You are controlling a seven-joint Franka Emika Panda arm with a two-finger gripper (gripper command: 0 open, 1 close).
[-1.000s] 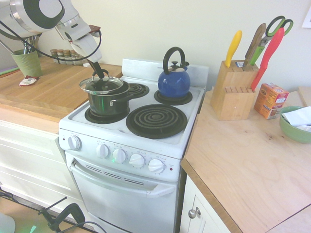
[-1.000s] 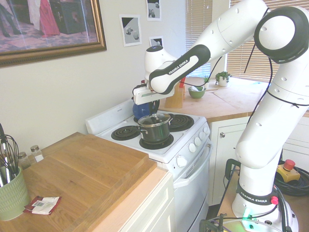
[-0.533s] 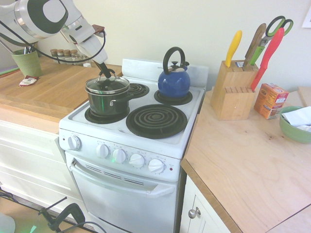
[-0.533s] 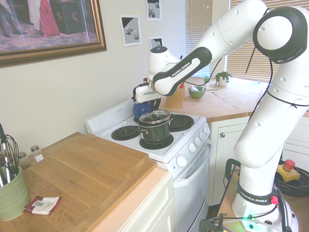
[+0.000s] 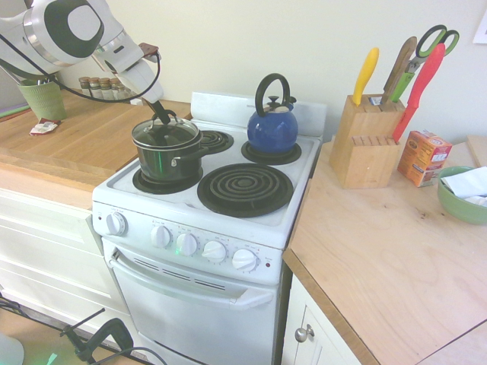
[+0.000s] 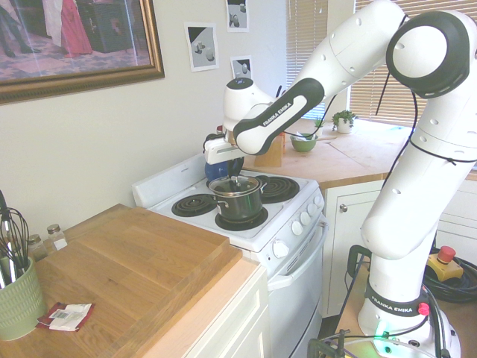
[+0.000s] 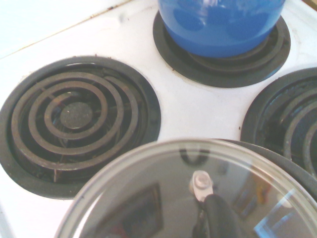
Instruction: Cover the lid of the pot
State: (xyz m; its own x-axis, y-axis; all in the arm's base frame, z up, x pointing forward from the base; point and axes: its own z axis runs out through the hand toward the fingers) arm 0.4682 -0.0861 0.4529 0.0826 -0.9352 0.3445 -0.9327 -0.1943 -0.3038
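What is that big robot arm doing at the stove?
The white robot arm's gripper is shut on the black loop handle of a round clear glass lid. It holds the lid on top of a small dark green-black saucepan on the stove's front burner. A blue kettle sits behind.

Scene is brightly and evenly lit in all 3 views. Second exterior view: daylight enters through the slatted blinds (image 6: 387, 82) behind the arm, leaving that window area washed out. First exterior view: soft, slightly hazy, pale wall nearly overexposed; straight edges bow toward the frame borders, indicating wide-angle distortion. Shadows are soft and short. Wrist view: glass lid (image 7: 163, 198) shows reflections and is blurred; blue kettle (image 7: 223, 25) carries soft highlights.
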